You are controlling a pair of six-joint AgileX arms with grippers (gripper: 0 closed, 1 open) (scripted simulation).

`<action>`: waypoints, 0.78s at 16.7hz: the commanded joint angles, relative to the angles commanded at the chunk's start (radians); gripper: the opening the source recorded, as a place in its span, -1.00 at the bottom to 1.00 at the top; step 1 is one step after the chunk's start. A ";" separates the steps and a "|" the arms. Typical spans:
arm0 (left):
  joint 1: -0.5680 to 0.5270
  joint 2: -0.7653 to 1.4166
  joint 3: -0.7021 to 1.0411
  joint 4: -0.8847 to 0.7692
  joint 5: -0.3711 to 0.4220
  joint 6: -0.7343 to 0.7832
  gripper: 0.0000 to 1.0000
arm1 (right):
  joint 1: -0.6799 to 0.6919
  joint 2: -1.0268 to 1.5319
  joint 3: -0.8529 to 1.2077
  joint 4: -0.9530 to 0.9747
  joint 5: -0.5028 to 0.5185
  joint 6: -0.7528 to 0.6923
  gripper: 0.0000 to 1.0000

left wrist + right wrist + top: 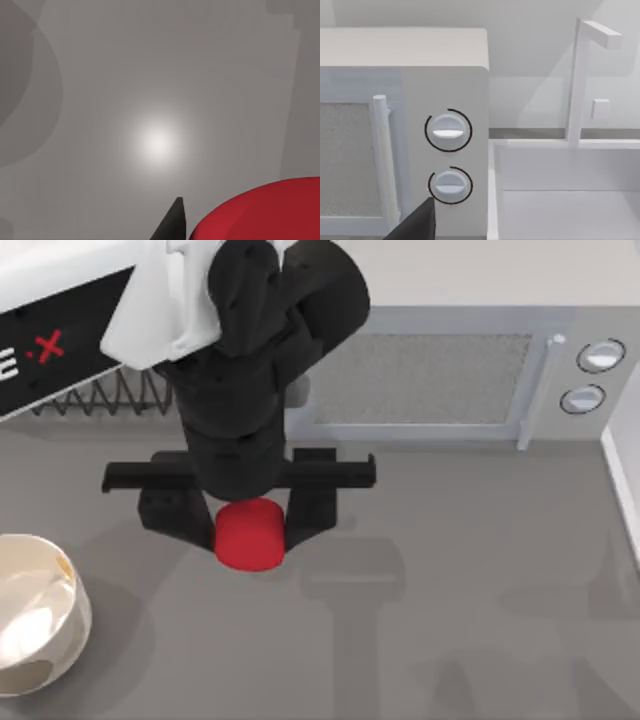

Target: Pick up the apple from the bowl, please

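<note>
At the far left of the worktop (480, 640) sits the bowl (30, 615), cream-white with a shiny pale inside. What shows of its inside holds nothing; part of it runs past the picture's edge.

Moving right, the left pincer (250, 530) hangs over the middle of the worktop, well apart from the bowl. Its two black fingers (310, 505) stand either side of the apple (249, 534) and press against it, so the pincer is pinching the apple. The apple is a small bright red rounded block, and from above it peeks out under the black wrist. In the left wrist view the apple (260, 212) sits close to the camera with one dark fingertip (172, 220) just beside it, and bare grey worktop (150, 100) lies beyond, which suggests the fruit is lifted rather than resting.

Further right, along the back, stands a grey microwave (450, 375) with a door handle (540, 390) and two round knobs (592, 375). The right wrist view looks at those knobs (448, 130) and, next to the microwave, a white sink (565, 195) with a thin tap (577, 80). A dark fingertip (420, 222) of the right pincer shows there; I cannot tell whether that pincer is spread or pressed together. The right arm seems parked near the microwave.

As for progress, the pickup looks essentially done: the apple is out of the bowl and gripped. What may remain is only to hold it steady.
</note>
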 joint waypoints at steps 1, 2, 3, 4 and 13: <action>0.004 -0.004 0.003 -0.002 0.001 0.003 -1.00 | 0.000 0.000 0.000 0.000 0.000 0.000 1.00; 0.004 -0.003 0.000 0.001 0.001 0.003 -1.00 | 0.000 0.000 0.000 0.000 0.000 0.000 1.00; 0.004 0.000 -0.013 0.014 0.001 0.003 -1.00 | 0.000 0.000 0.000 0.000 0.000 0.000 1.00; 0.004 0.005 -0.036 0.037 0.001 0.003 -1.00 | 0.000 0.000 0.000 0.000 0.000 0.000 1.00; 0.004 0.073 -0.343 0.418 0.000 0.005 -1.00 | 0.000 0.000 0.000 0.000 0.000 0.000 1.00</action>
